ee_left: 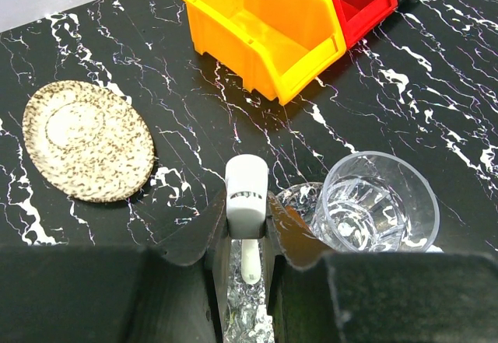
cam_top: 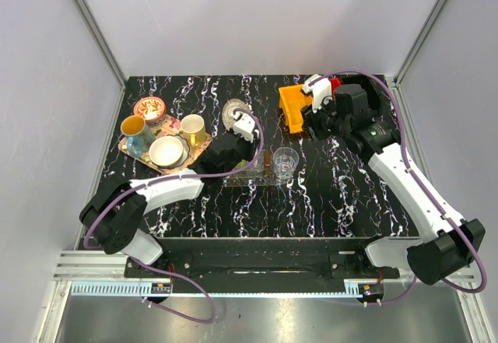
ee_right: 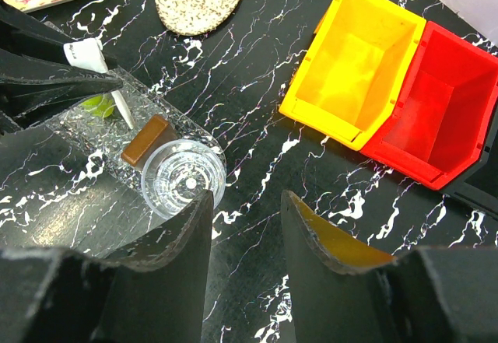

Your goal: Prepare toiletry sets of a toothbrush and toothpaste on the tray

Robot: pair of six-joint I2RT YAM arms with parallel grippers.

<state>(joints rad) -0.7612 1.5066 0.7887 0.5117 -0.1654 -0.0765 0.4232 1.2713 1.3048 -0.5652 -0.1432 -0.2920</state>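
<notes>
My left gripper is shut on the white toothbrush, which hangs over the clear oval tray; the wide head pokes out past the fingertips. In the right wrist view the toothbrush slants down toward the tray. An orange toothpaste lies flat on the tray beside a lime green toothpaste, which the left fingers partly hide. My right gripper hangs open and empty over bare table, right of the tray. From above, the left gripper is at the tray's far edge.
A clear glass stands at the tray's right end, close to my right gripper's left finger. A yellow bin and a red bin sit at the back. A round speckled dish and a colourful tray with cups lie to the left.
</notes>
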